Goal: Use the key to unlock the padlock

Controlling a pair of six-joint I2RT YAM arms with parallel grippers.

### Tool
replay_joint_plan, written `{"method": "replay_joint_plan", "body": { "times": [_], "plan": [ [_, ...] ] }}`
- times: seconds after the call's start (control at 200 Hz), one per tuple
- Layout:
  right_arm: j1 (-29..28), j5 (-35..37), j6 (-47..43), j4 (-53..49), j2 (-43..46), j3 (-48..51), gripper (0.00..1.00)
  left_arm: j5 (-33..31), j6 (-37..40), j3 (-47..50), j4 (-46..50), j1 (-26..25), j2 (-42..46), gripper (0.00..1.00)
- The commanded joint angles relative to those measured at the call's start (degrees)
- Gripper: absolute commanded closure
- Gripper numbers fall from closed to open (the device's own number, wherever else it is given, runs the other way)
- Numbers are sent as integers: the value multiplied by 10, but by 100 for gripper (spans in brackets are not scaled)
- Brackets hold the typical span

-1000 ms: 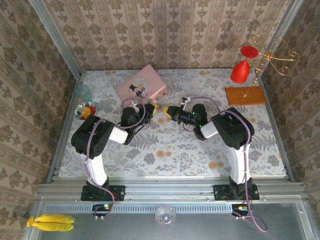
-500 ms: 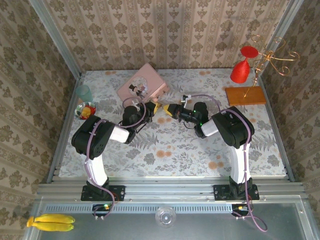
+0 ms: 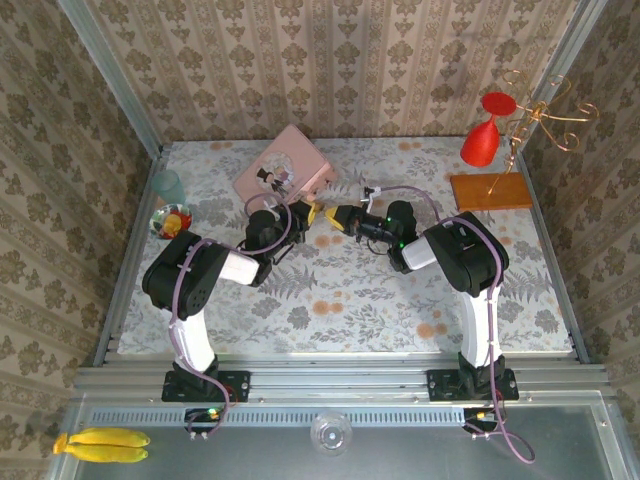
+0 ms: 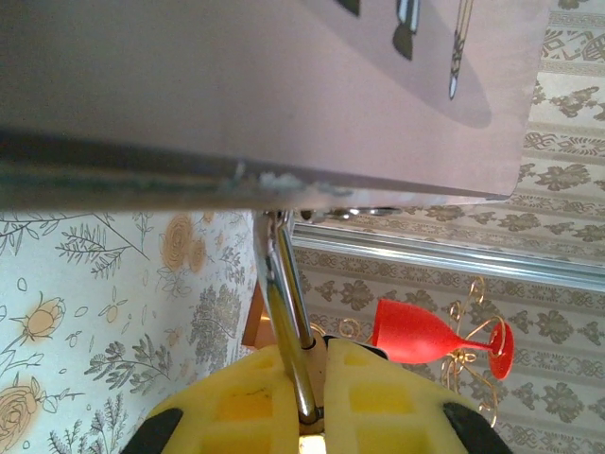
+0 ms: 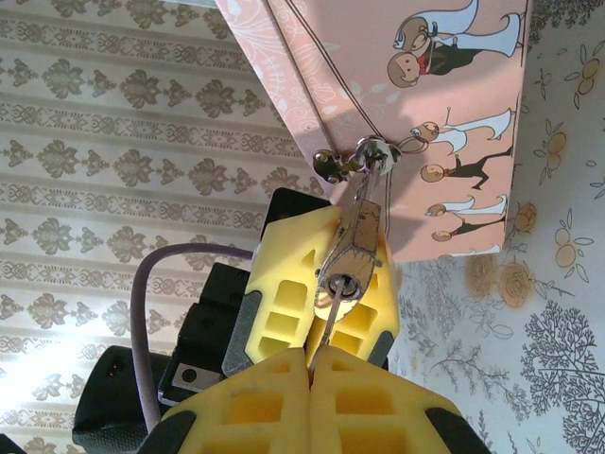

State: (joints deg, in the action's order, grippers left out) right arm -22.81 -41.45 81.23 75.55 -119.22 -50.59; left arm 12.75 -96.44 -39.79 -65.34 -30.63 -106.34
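**Both arms meet over the padlock beside the pink tin**

A floral-printed cloth covers the table (image 3: pixel 350 300). Damask-patterned wallpaper walls (image 3: pixel 350 70) close it in on three sides, with aluminium rails (image 3: pixel 128 250) along the edges.

A pink rectangular tin printed with cartoon figures (image 3: pixel 285 168) lies tilted at the far left-centre. In the far right corner a gold wire stand (image 3: pixel 545 115) rises from a wooden base (image 3: pixel 490 191), and an upturned red plastic goblet (image 3: pixel 482 140) hangs on it. A pale teal cup (image 3: pixel 167 184) and a small clear dish of colourful pieces (image 3: pixel 171 221) sit against the left rail. Yellow bananas (image 3: pixel 100 444) lie on the metal shelf below the arm bases.

The tiny brass-gold padlock with a thin silvery shackle (image 5: pixel 352 241) hangs at the clasp on the tin's near-right edge. The left gripper (image 3: pixel 308 212) has its yellow fingers pinched closed on the padlock. The right gripper (image 3: pixel 337 217) faces it, just beside, with its fingers pressed together on a thin silvery key (image 5: pixel 326 326). The key's tip meets the padlock's end.

The near half of the cloth and the middle right lie open. The tin crowds the grippers on their far side. The stand and the left-rail items are well apart from them.
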Motion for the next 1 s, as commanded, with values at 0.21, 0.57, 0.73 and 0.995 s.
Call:
{"method": "replay_joint_plan", "body": {
  "times": [0.21,0.57,0.73,0.995],
  "plan": [
    [-3,1,3,5,17,-21,100,96,-11,-18,-71,-44,41,100],
    [10,6,13,1,9,-21,99,98,-9,-20,-67,-47,46,100],
    [10,11,10,0,8,-13,91,98,-5,-21,-59,-51,46,100],
    [10,16,13,-1,5,-10,89,99,-3,-22,-50,-53,45,100]
  ]
}}
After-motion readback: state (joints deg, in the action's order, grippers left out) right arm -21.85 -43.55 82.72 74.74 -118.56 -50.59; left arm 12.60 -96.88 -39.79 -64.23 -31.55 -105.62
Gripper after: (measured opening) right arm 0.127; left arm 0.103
